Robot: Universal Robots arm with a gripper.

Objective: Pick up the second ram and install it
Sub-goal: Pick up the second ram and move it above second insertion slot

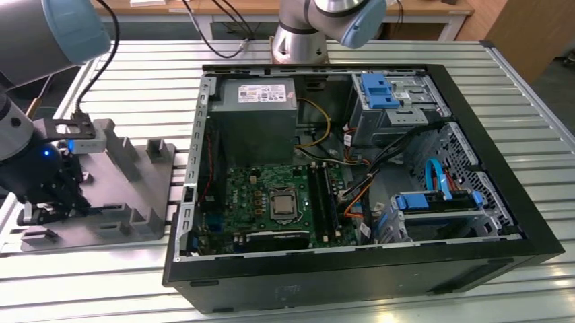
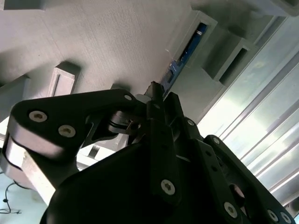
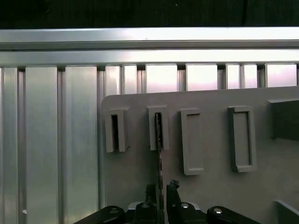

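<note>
Pincer (image 3: 161, 186) astride second ram (image 3: 159, 154) in grey tray (image 3: 210, 196); slatted metal tbl (image 3: 42, 140), PC case (image 1: 359, 282) nearby.

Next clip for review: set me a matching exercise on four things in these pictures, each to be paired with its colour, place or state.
Things:
1 second ram
2 tray
3 computer case
4 gripper

Descriptions:
a lying flat, its inside uncovered
b low over the tray, at the ram
c blue, standing on edge in a tray slot
d grey, with upright posts

Pairs: 1-c, 2-d, 3-a, 4-b
</note>
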